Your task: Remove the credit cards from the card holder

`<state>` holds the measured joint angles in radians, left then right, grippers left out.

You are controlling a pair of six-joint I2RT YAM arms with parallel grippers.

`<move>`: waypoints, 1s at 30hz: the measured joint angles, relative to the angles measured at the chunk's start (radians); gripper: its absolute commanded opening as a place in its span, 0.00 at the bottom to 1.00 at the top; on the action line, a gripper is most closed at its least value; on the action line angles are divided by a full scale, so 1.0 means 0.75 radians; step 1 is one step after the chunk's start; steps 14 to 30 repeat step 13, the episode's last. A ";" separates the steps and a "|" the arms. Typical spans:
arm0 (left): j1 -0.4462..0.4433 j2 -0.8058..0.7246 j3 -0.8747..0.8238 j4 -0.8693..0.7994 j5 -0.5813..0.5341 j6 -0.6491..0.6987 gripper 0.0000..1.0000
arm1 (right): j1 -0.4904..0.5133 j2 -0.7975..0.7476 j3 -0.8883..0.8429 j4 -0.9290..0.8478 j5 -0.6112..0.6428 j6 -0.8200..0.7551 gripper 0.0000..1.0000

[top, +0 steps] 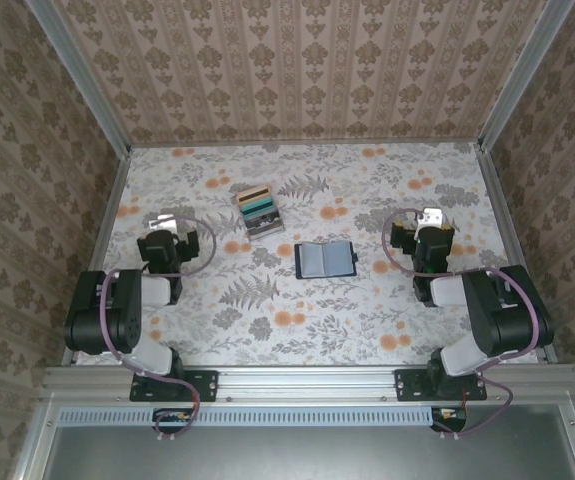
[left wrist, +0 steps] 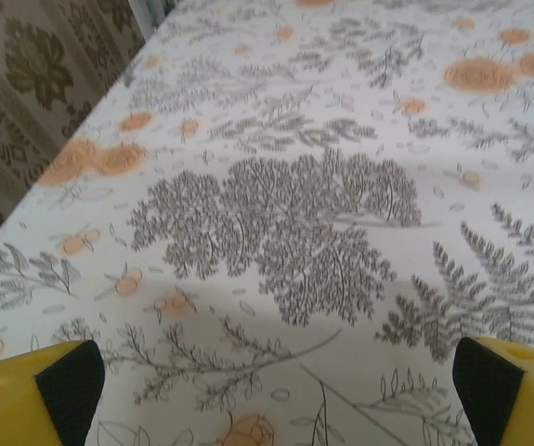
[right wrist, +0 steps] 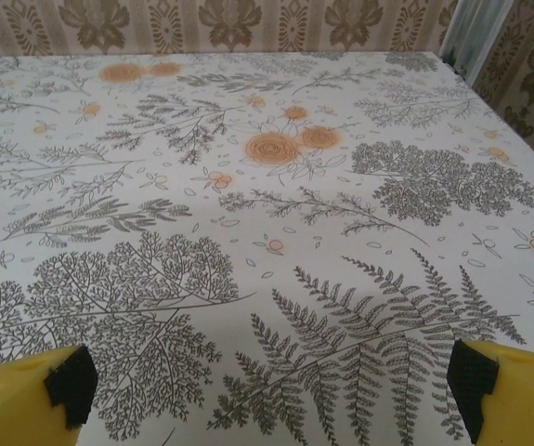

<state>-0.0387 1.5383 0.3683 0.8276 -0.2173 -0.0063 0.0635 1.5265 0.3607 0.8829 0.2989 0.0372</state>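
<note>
The card holder (top: 324, 259), a dark navy wallet, lies open and flat at the table's middle, its blue-grey pockets facing up. I cannot make out credit cards in its pockets from here. Credit cards (top: 257, 205) in tan, teal and dark stand in a clear slotted rack behind and left of it. My left gripper (top: 171, 224) hangs open well left of the wallet; in its wrist view the left gripper (left wrist: 280, 395) has only bare tablecloth between its yellow fingers (left wrist: 62, 386). My right gripper (top: 429, 220) is open to the wallet's right, and the right gripper (right wrist: 271, 386) also spans bare cloth.
The clear rack (top: 260, 222) stands on the floral tablecloth (top: 367, 320). Patterned walls with metal frame rails close the table on the left (top: 107, 215), back and right (top: 497, 215). Both arm bases sit at the near edge.
</note>
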 measured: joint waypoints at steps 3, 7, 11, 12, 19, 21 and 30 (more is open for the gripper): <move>-0.018 0.000 0.001 0.030 0.001 0.009 1.00 | -0.002 0.000 0.001 0.001 -0.001 0.006 1.00; -0.024 0.000 0.001 0.051 0.001 0.014 1.00 | -0.002 0.000 0.001 0.001 -0.002 0.014 1.00; -0.025 0.000 0.000 0.053 0.001 0.015 1.00 | -0.002 0.000 0.001 0.001 -0.002 0.016 1.00; -0.025 0.000 0.000 0.054 0.001 0.015 1.00 | -0.002 0.000 0.001 0.001 -0.002 0.016 1.00; -0.025 0.000 0.000 0.054 0.001 0.015 1.00 | -0.002 0.000 0.001 0.001 -0.002 0.017 1.00; -0.025 0.000 0.000 0.054 0.001 0.015 1.00 | -0.002 0.000 0.001 0.001 -0.002 0.017 1.00; -0.025 0.000 0.000 0.054 0.001 0.015 1.00 | -0.002 0.000 0.001 0.001 -0.002 0.017 1.00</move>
